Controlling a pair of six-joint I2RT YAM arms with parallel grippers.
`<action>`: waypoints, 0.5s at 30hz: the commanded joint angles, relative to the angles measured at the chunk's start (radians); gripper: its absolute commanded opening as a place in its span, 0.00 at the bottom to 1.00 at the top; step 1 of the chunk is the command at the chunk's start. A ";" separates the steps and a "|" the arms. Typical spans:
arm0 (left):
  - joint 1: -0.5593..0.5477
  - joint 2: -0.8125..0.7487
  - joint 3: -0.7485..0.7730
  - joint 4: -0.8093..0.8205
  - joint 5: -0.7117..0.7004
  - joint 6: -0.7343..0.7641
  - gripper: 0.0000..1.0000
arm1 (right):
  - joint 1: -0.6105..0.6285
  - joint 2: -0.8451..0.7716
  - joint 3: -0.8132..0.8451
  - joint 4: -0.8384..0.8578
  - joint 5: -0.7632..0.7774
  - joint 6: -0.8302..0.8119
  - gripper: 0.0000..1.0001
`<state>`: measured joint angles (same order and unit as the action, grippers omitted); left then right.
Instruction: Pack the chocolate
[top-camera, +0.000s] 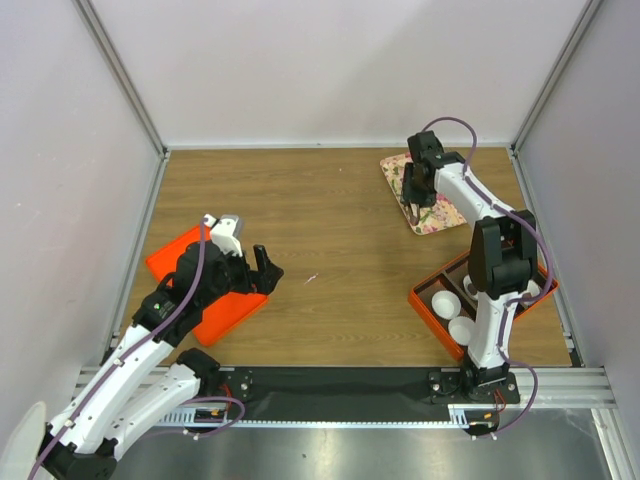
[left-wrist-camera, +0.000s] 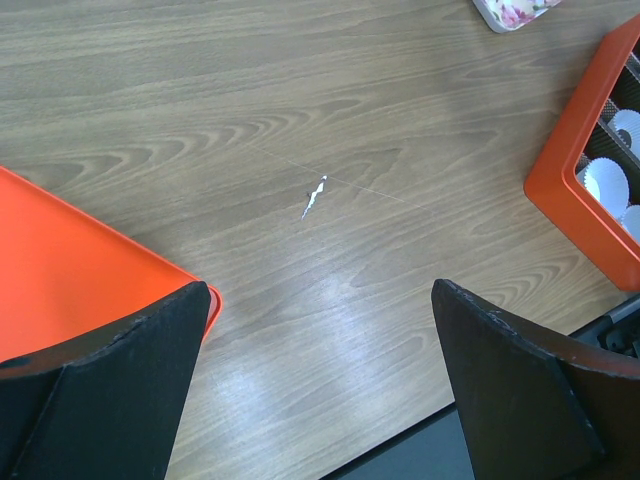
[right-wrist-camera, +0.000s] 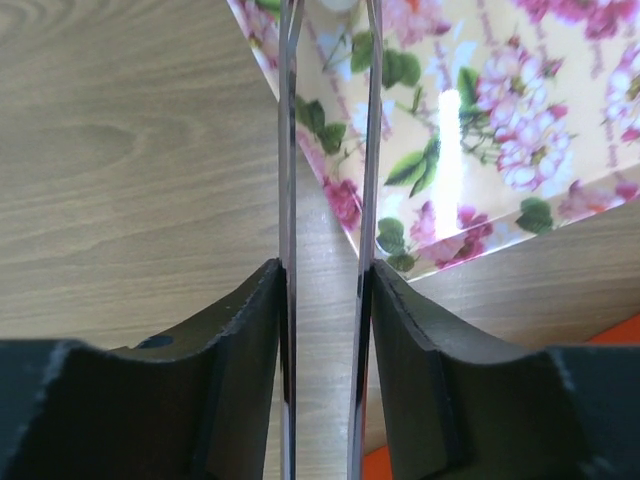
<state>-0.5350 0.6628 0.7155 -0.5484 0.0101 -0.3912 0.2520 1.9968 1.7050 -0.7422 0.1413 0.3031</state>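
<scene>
The edge of a pale, round chocolate shows at the top of the right wrist view. My right gripper (top-camera: 415, 195) (right-wrist-camera: 325, 270) is shut on a pair of metal tongs (right-wrist-camera: 288, 150); their two thin blades reach forward with a narrow gap over the near corner of a floral tray (top-camera: 447, 215) (right-wrist-camera: 500, 150). The blade tips are cut off at the top of the right wrist view. My left gripper (top-camera: 255, 275) (left-wrist-camera: 320, 290) is open and empty, hovering over bare wood beside a flat orange lid (top-camera: 215, 312) (left-wrist-camera: 60, 270).
An orange box (top-camera: 428, 305) (left-wrist-camera: 570, 170) at the near right holds white paper cups (top-camera: 445, 303) (left-wrist-camera: 605, 180). A small white scrap (left-wrist-camera: 315, 197) lies on the wood mid-table. Walls enclose the table on three sides.
</scene>
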 joint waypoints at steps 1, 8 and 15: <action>-0.005 -0.008 0.033 0.016 -0.006 0.006 1.00 | 0.015 -0.061 -0.015 -0.005 0.017 0.014 0.42; -0.006 -0.011 0.033 0.019 0.001 0.008 1.00 | 0.013 -0.133 0.013 -0.078 0.076 -0.005 0.29; -0.006 -0.026 0.035 0.025 0.016 0.008 1.00 | 0.015 -0.369 -0.086 -0.308 0.104 0.094 0.26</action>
<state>-0.5350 0.6579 0.7155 -0.5484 0.0113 -0.3912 0.2626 1.8004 1.6653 -0.9199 0.2188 0.3420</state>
